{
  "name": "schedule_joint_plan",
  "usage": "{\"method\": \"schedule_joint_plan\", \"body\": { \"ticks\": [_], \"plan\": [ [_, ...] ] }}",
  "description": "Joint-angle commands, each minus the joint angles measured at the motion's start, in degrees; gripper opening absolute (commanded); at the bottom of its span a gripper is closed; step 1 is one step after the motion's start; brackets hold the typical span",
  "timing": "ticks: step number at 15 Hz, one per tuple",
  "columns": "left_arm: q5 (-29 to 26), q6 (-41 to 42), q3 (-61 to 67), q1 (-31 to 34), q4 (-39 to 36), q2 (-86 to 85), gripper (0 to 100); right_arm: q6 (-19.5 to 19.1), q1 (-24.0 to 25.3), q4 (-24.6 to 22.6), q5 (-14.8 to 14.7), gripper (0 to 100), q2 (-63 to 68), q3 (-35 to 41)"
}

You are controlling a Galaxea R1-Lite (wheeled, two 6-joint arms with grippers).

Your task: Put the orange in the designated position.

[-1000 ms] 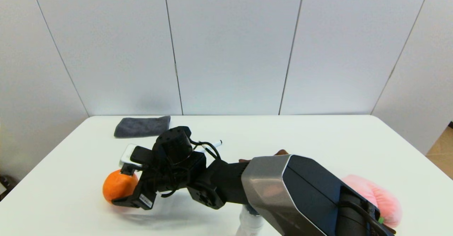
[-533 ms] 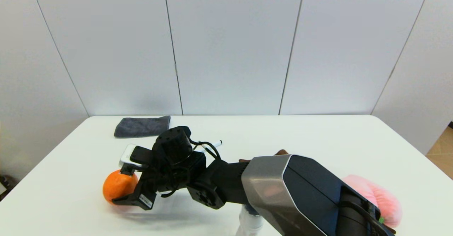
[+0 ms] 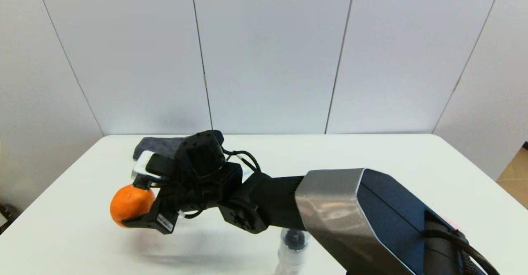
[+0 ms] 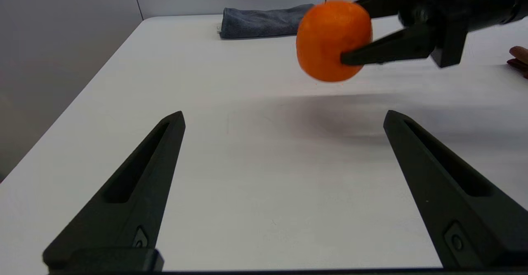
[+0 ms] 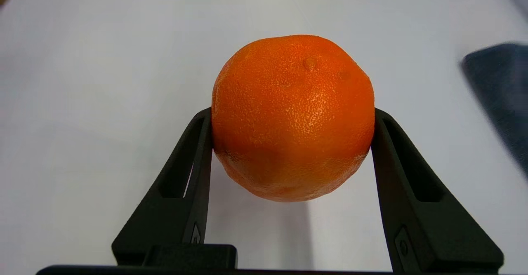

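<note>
The orange [image 3: 129, 205] is round and bright with dimpled skin, and it hangs clear of the white table [image 3: 62, 233] near the table's left side. My right gripper [image 3: 131, 205] is shut on it, one finger on each side, with a shadow on the table below. In the right wrist view the orange [image 5: 293, 118] fills the right gripper [image 5: 292, 114]. The left wrist view shows the orange [image 4: 332, 40] held in the right gripper [image 4: 350, 31], beyond my own left gripper [image 4: 284, 116], which stands open and empty low over the table. No mark for the designated position shows on the tabletop.
A grey folded cloth [image 3: 159, 144] lies at the back left, just behind the right wrist. A clear bottle [image 3: 292, 252] stands near the front edge under my right forearm. A brownish thing [image 4: 519, 58] shows at the edge of the left wrist view.
The right gripper has risen and shifted slightly left with the orange in it. The orange rested on the table before and now hangs above it.
</note>
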Motion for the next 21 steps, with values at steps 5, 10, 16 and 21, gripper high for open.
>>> {"method": "schedule_joint_plan", "body": {
  "ticks": [5,10,16,21],
  "plan": [
    [0.00,0.04,0.00,0.01,0.00,-0.01,100,-0.11,-3.75,7.23,-0.10,0,-9.52,0.10],
    [0.00,0.04,0.00,0.01,0.00,-0.01,100,-0.29,-11.84,12.51,-0.10,0,-13.03,0.28],
    [0.00,0.04,0.00,0.01,0.00,0.07,100,-0.02,-20.45,19.98,-0.19,0,-16.72,0.28],
    [0.00,0.04,0.00,0.01,0.00,-0.01,100,0.06,-27.74,27.63,-0.10,0,-20.06,0.37]
  ]
}}
